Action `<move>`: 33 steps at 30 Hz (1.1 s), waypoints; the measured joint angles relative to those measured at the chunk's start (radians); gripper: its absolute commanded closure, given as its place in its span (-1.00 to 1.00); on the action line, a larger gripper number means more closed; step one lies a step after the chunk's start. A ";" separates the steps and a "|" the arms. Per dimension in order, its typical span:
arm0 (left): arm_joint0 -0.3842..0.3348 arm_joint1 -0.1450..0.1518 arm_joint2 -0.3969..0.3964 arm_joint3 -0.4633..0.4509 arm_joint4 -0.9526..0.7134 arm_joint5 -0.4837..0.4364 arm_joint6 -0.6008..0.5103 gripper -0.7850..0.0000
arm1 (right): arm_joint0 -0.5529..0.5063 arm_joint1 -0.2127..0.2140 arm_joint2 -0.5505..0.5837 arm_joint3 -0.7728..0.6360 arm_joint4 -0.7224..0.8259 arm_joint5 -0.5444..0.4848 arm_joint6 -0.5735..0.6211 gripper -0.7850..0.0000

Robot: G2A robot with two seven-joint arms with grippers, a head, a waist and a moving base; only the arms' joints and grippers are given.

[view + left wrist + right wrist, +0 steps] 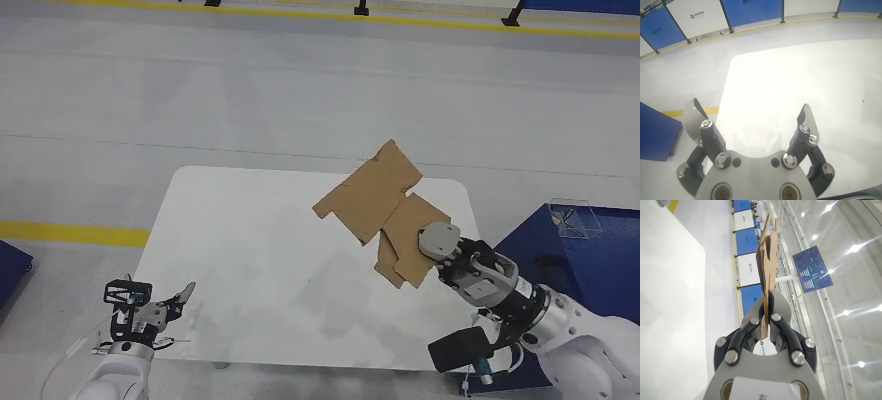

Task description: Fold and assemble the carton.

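White tabletop (250,260): right gripper (767,300) pinches the flattened carton (375,195) by its near end above the right edge, its length running toward the far edge; left gripper (751,109), spread wide, sits well apart at the near-left corner.

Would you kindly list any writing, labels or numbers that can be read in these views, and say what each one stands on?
Brown flat cardboard carton: no print.
White partition panel: a brand logo, not copied here.
Blue partition panel: logo, blurred.
Blue wall screen: chart figures too small to read.
Right hand: white label, cut off.
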 measured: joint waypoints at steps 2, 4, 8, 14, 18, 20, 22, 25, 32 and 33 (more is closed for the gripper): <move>0.000 0.000 0.000 0.000 0.000 0.000 0.000 -1.00 | 0.024 -0.004 0.057 0.002 0.236 -0.082 0.048 1.00; 0.000 0.000 0.000 0.000 0.000 0.000 0.000 -1.00 | 0.043 -0.005 0.104 0.020 0.447 -0.152 0.105 1.00; 0.000 0.000 0.000 0.000 0.000 0.000 0.000 -1.00 | 0.102 0.006 0.137 0.126 0.924 -0.316 0.259 1.00; 0.000 0.000 0.000 0.000 0.000 0.000 0.000 -1.00 | 0.164 0.042 -0.005 0.293 1.534 -0.399 0.589 1.00; 0.000 0.000 0.000 0.000 0.000 0.000 0.000 -1.00 | 0.184 0.067 -0.147 0.392 1.915 -0.380 0.822 1.00; 0.000 0.000 0.000 0.000 0.000 0.000 0.000 -1.00 | 0.186 0.076 -0.222 0.446 2.097 -0.367 0.938 1.00; 0.000 0.000 0.000 0.000 0.000 0.000 0.000 -1.00 | 0.184 0.082 -0.292 0.493 2.254 -0.355 1.033 1.00; 0.000 0.000 0.000 0.000 0.000 0.000 0.000 -1.00 | 0.196 0.092 -0.381 0.561 2.471 -0.337 1.208 1.00; 0.000 0.000 0.000 0.000 0.000 0.000 0.000 -1.00 | 0.227 0.102 -0.453 0.621 2.852 -0.257 1.490 1.00; 0.000 0.000 0.000 0.000 0.000 0.000 0.000 -1.00 | 0.227 0.102 -0.452 0.621 2.859 -0.255 1.494 1.00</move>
